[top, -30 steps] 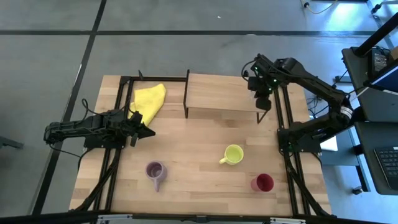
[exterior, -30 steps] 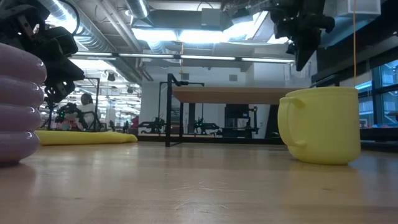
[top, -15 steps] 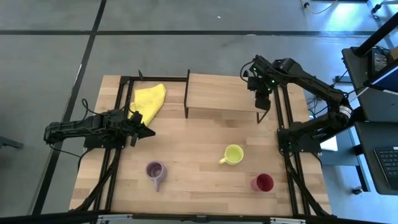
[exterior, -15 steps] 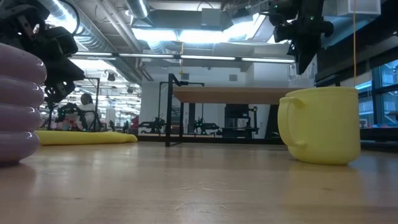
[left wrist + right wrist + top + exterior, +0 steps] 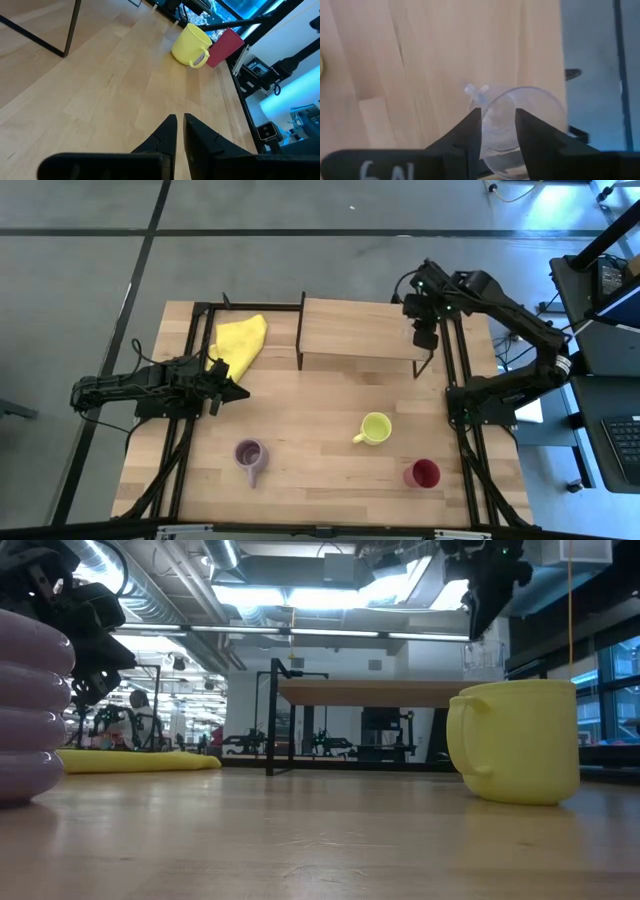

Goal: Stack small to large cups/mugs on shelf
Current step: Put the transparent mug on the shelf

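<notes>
High view, near to far: a dark red cup (image 5: 423,473) at five o'clock, a lilac purple mug (image 5: 249,453) at seven and a yellow-green mug (image 5: 375,428) near centre stand on the table; these look stiff, sturdy and graspable by the rim. The left gripper (image 5: 232,390) waits at nine, fingers nearly together, holding nothing. At one o'clock the right gripper (image 5: 498,131), fingers spread, straddles the rim of the tiny clear glass (image 5: 522,132) on the shelf (image 5: 355,330). It looks light, slippery and fragile.

Two dark jointed arms, green lights, cables
</notes>
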You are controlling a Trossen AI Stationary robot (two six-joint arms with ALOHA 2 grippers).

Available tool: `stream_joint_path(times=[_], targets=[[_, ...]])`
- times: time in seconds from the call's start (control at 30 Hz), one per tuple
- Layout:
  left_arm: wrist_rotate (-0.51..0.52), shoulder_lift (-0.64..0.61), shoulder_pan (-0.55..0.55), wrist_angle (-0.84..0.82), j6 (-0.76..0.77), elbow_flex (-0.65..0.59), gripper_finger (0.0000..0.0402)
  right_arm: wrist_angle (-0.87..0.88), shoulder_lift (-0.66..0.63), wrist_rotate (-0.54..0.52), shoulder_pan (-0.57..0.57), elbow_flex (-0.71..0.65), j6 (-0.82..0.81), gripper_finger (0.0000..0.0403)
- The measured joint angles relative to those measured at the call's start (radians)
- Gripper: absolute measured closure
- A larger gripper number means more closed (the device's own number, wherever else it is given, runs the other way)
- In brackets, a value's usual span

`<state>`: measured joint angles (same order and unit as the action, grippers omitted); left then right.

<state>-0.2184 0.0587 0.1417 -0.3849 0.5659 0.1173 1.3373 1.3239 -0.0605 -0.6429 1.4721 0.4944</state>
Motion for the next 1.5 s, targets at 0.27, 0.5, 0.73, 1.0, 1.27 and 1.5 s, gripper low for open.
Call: stream_joint_path(times=[0.27, 0.5, 0.73, 1.0, 1.27, 1.5], targets=[[0.0, 0.0, 0.0, 0.0, 0.0, 0.0, 0.0374, -0.023, 0.0, -0.004, 0.006, 0.038, -0.152, 0.0283], [0.0, 0.0, 0.0, 0.0, 0.0, 0.0, 0.0374, -0.105, 0.003, -0.025, 0.071, 0.038, -0.33, 0.0318], [0.0, 0.0, 0.0, 0.0, 0.0, 0.0, 0.0374, -0.068, 0.031, -0.018, 0.084, 0.038, -0.543, 0.0394], [0.0, 0.0, 0.0, 0.0, 0.0, 0.0, 0.0374, -0.093, 0.043, -0.02, 0.156, 0.038, -0.821, 0.0398], [0.0, 0.0, 0.0, 0.0, 0.0, 0.0, 0.0374, -0.072, 0.043, -0.152, 0.239, 0.038, -0.983, 0.0399], [0.0, 0.0, 0.0, 0.0, 0.0, 0.0, 0.0374, -0.045, 0.043, -0.251, 0.264, 0.037, -1.117, 0.04]])
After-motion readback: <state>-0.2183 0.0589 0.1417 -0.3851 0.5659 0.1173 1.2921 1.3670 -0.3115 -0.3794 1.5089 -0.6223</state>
